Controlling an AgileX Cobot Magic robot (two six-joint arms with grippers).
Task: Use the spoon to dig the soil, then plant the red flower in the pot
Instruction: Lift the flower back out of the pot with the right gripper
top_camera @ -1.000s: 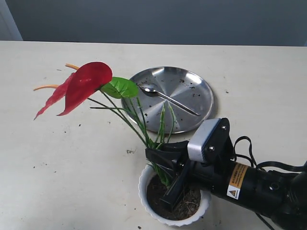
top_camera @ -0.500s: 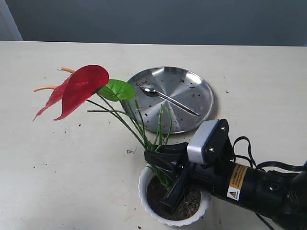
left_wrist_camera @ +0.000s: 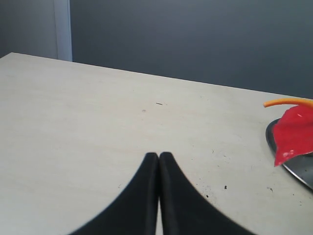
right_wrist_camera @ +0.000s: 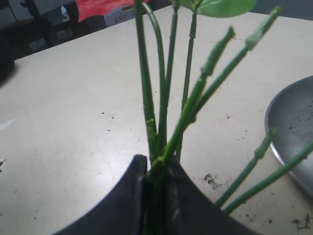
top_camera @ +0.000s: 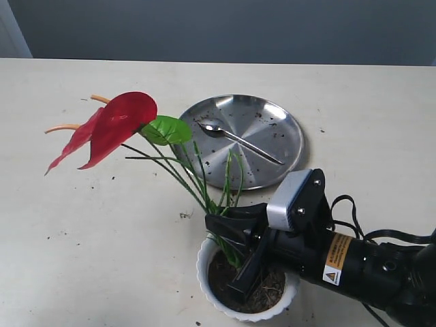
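The right fingers (top_camera: 246,271) are clamped nearly shut on the lower stems of the red flower (top_camera: 116,126), right over the pot (top_camera: 208,286). In the right wrist view the thin green stems rise in a bundle from the narrow gap between the two black fingers. The stems run down toward the dark soil (top_camera: 271,285) that fills the pot, but the fingers hide whether their ends are in it. The flower leans away to the left of the exterior view, its red spathes and green leaf hanging out over the table (top_camera: 82,238).

The spoon (top_camera: 238,142) lies on a round steel plate (top_camera: 276,129) just behind the pot, and dark crumbs speckle the plate.

The left fingers (left_wrist_camera: 142,196) are pressed together with nothing between them, above bare table. A red spathe and the plate's rim also show in that view.
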